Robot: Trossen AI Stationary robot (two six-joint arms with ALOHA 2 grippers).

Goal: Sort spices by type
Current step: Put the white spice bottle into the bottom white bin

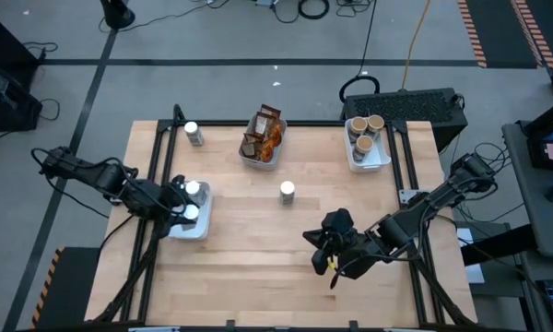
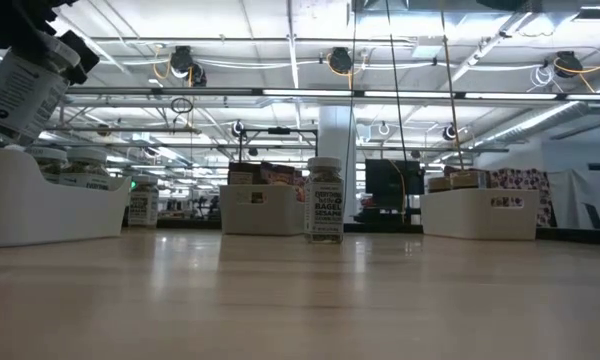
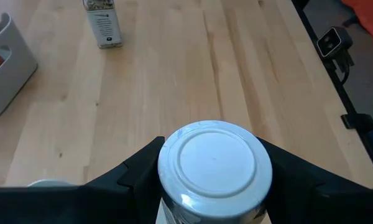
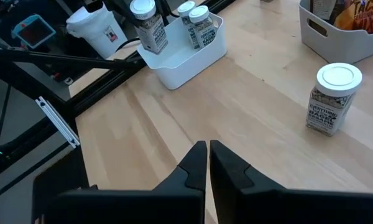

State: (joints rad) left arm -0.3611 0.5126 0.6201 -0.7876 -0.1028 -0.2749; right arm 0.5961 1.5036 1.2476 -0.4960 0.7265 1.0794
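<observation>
My left gripper is shut on a white-capped spice jar, held over the near end of the left white tray. Two more white-capped jars stand in that tray. Another jar stands on its base mid-table, and one stands at the far left. Dark-brown and orange packets fill the middle tray. Tan-topped tubs sit in the right tray. My right gripper hovers shut and empty over the near right of the table. My left gripper pinches the jar's body just under the white cap, one finger on each side. The fingers come from the table's left, slanting down. The jar hangs tilted, lifted clear above the tray.
The three trays stand apart, one at the left, one far middle, one far right. Bare wood lies between the mid-table jar and my right gripper. A black frame rail runs along the table's left edge.
</observation>
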